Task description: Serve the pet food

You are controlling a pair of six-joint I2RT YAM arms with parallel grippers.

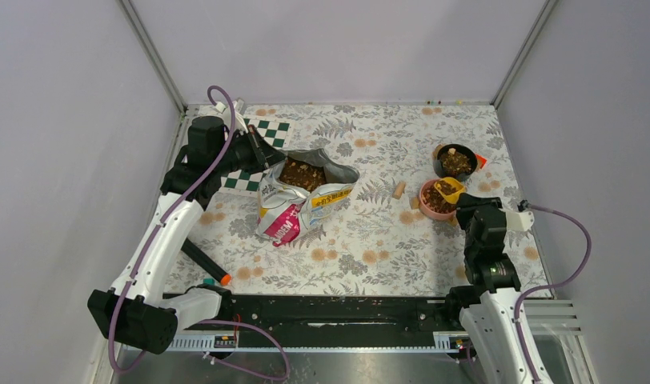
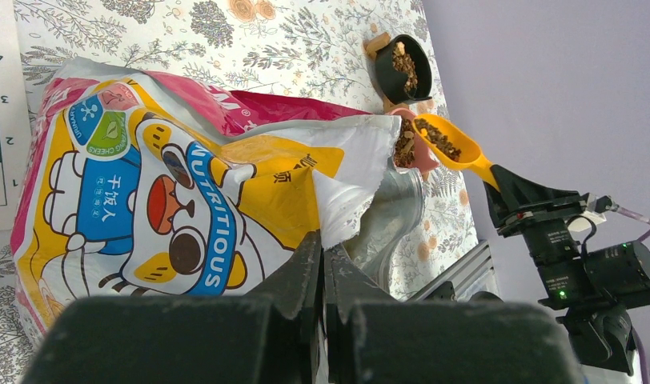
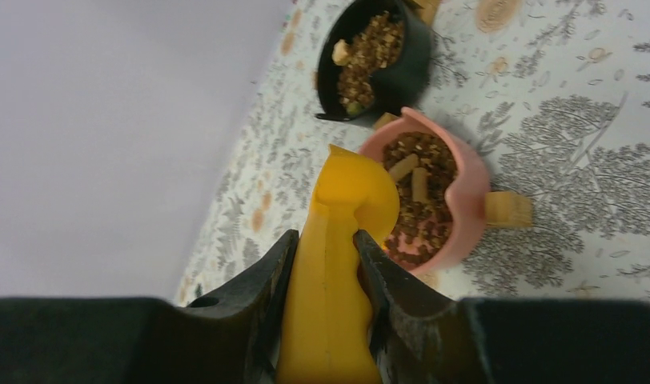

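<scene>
The yellow pet food bag (image 1: 302, 204) lies open on the mat, brown kibble (image 1: 302, 174) showing in its mouth. My left gripper (image 2: 322, 244) is shut on the bag's white torn rim (image 2: 350, 172); it shows in the top view (image 1: 262, 156) at the bag's far left corner. My right gripper (image 3: 325, 240) is shut on the handle of a yellow scoop (image 3: 346, 216), also in the top view (image 1: 450, 188), held over the pink bowl (image 3: 466, 208). The scoop holds kibble (image 2: 443, 140). The pink bowl (image 1: 435, 200) and the black bowl (image 1: 455, 161) both hold kibble.
Tan cork-like pieces lie on the floral mat near the bowls (image 1: 399, 190) and beside the pink bowl (image 3: 508, 210). A green checkered board (image 1: 262, 152) lies at the back left. A black marker with an orange tip (image 1: 206, 262) lies near the left arm.
</scene>
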